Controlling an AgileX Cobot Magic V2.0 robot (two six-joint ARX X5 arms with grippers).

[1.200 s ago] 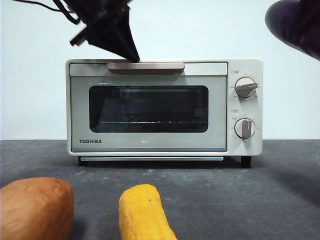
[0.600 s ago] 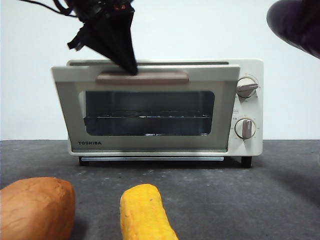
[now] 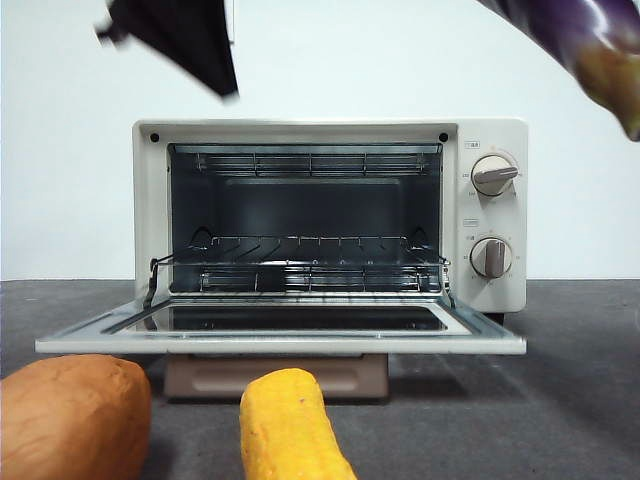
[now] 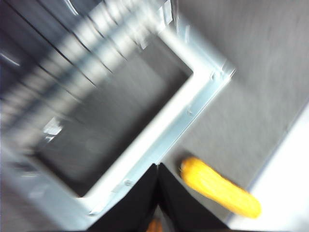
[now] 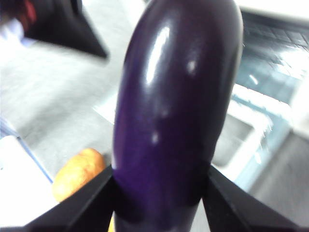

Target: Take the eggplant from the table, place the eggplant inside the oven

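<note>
**Oven door down, eggplant held high at the right**

The cream-white boxy toaster oven [image 3: 330, 220] with its two grey knobs [image 3: 492, 175] stands on the flat dark grey speckled table [image 3: 570, 390], and its glass door [image 3: 280, 335] lies folded flat towards me, the beige bar handle [image 3: 275, 378] hanging under its front edge. Inside, the wire rack [image 3: 300, 265] sits across the middle of the dark cavity, bare.

The long glossy dark-purple eggplant [image 5: 176, 111] is up in the air, above and to the right of the oven, well clear of the table. In the front view it pokes in at the top right corner [image 3: 585, 40], tilted, its yellowish-tan end lowest. The right gripper [image 5: 159, 193] clasps it, one black jaw pressed to each side of the fat purple body.

The left gripper [image 4: 157, 193] hangs above the open door, its two black jaws closed tip to tip with nothing between them. From the front it shows as a dark blurred wedge [image 3: 185, 40] at the upper left, above the oven's top and not touching it.

Nearest me on the table lie a yellow corn-like cob [image 3: 290, 425] and, to its left, an orange-brown sweet potato [image 3: 70, 415], apart from each other, both in front of the lowered door.
</note>
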